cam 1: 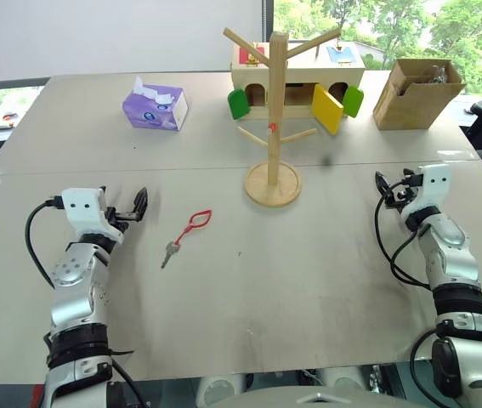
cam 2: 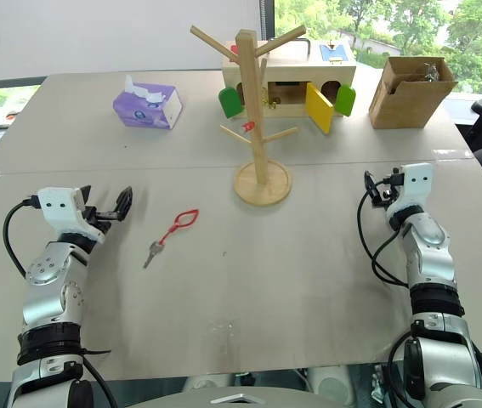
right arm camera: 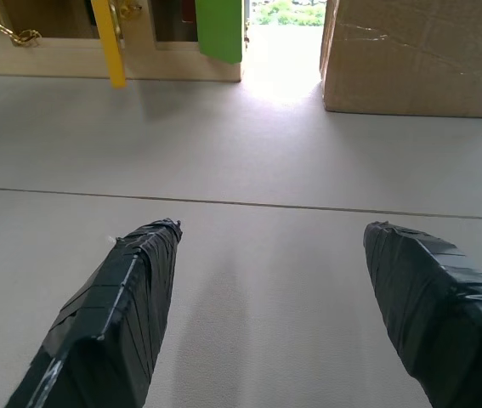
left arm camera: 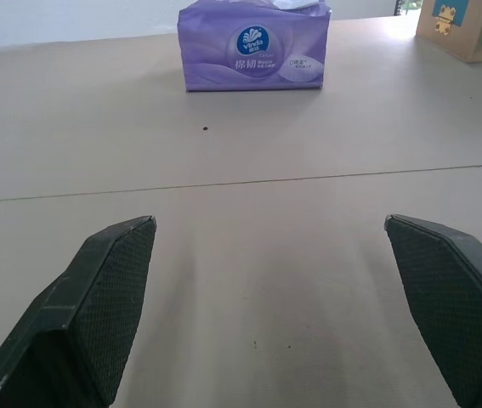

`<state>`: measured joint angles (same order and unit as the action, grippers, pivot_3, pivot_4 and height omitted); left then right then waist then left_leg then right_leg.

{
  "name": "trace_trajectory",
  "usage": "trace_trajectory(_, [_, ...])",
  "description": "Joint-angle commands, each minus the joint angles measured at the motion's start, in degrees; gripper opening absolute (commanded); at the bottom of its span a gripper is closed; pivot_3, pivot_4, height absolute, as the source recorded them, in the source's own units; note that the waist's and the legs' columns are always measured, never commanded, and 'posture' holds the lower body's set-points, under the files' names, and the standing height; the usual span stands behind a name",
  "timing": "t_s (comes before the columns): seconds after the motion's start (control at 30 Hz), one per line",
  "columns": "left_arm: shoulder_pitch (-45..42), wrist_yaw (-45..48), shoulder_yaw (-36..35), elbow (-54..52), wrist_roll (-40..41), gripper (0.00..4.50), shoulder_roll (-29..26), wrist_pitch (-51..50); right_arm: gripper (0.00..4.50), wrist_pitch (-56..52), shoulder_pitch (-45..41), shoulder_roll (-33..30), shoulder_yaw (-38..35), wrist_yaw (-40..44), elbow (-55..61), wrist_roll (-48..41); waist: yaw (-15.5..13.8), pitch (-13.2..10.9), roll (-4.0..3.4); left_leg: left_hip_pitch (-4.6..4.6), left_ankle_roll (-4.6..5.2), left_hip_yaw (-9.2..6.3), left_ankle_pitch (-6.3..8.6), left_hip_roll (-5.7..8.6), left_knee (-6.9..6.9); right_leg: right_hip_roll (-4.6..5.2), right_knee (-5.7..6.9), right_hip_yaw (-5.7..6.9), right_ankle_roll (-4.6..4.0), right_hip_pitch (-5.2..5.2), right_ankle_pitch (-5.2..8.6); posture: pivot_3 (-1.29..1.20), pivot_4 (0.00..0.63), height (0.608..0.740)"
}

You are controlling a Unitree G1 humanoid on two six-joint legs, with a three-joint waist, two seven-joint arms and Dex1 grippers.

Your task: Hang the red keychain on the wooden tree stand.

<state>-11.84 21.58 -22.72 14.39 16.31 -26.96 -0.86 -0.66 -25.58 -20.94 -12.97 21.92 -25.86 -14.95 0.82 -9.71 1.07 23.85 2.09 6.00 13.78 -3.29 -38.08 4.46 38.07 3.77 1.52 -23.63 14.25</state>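
Observation:
The red keychain lies flat on the grey table, its red loop toward the stand and its small grey key toward me. Just left of it hovers my left gripper, open and empty, fingers pointing forward along the table. The wooden tree stand rises upright on its round base, beyond and to the right of the keychain, with a small red piece on one of its lower pegs. At the right side of the table is my right gripper, also open and empty. Both wrist views show bare tabletop between the spread fingers.
A purple tissue box sits at the back left. Behind the stand is a wooden toy house with green and yellow flaps. An open cardboard box stands at the back right. A seam crosses the table.

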Motion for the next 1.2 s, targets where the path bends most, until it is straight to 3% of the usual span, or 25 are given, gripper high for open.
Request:
trace_trajectory(0.03, [0.22, 0.46, -1.19, -1.84, 0.95, 4.5, -0.85, 0.83, 3.7, 1.28, -0.9, -0.92, -1.41, 0.15, 0.97, -0.42, -0.01, 0.0, 0.0, 0.0, 0.0, 0.0, 0.0, 0.0, 0.0, 0.0, 0.0, 0.0, 0.0, 0.0, 0.0, 0.0, 0.15, 0.74])
trace_trajectory(0.77, [-0.28, 0.49, -0.12, -3.47, 1.92, 4.5, -0.63, -0.27, 3.7, 1.59, -0.07, -1.16, -1.13, 1.43, 2.25, -0.72, 0.0, 0.0, 0.0, 0.0, 0.0, 0.0, 0.0, 0.0, 0.0, 0.0, 0.0, 0.0, 0.0, 0.0, 0.0, 0.0, 0.15, 0.74])
trace_trajectory(0.9, [-0.48, 1.45, 0.37, -4.38, 2.86, 4.5, -0.39, -1.4, 3.7, 1.77, 4.56, -4.45, 2.71, 15.78, 9.44, -3.78, -0.16, 0.0, 0.0, 0.0, 0.01, -0.01, 0.0, 0.0, 0.01, 0.0, -0.01, 0.01, 0.0, 0.0, 0.0, 0.0, 0.15, 0.74])
trace_trajectory(1.03, [-1.69, 3.11, 1.47, -5.25, 3.54, 4.5, -0.51, -3.03, 3.7, 3.49, 16.41, -13.52, 8.36, 39.57, 20.54, -8.46, -0.62, 0.0, 0.02, 0.04, 0.06, -0.09, 0.04, 0.03, 0.02, 0.04, -0.08, 0.09, 0.01, 0.05, 0.01, 0.0, 0.15, 0.74])
trace_trajectory(1.2, [-1.81, 3.94, 2.05, -8.46, 4.89, 4.5, -0.13, -5.35, 3.7, 9.35, 22.47, -17.27, 11.16, 51.01, 24.86, -9.3, 0.12, 0.01, 0.07, -0.06, 0.31, -0.12, 0.18, 0.0, -0.04, 0.0, -0.09, 0.11, 0.03, 0.13, 0.0, 0.0, 0.15, 0.74])
